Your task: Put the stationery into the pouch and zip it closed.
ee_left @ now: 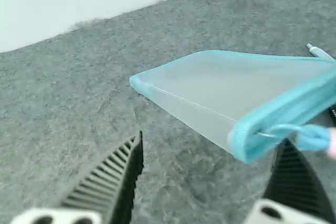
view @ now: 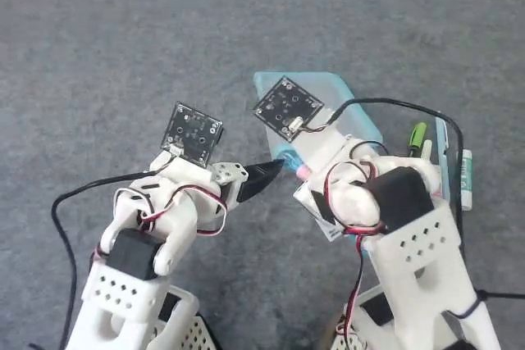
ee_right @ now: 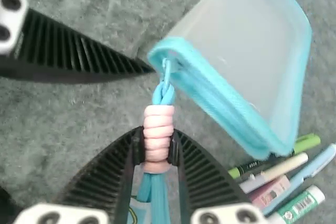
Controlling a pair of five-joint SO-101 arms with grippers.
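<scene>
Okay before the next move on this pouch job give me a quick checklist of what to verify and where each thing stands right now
1. Grip on the zipper pull: ok, the right pincer is shut on it.
2. Pouch braced: not ok, the left pincer is open at the zipper corner and grips nothing.
3. Stationery loaded: not ok, the green marker, pens and glue stick lie on the table beside the pouch.
4. Zipper open enough for loading: cannot tell.
5. Pincers apart from each other: ok, close but not touching.
</scene>
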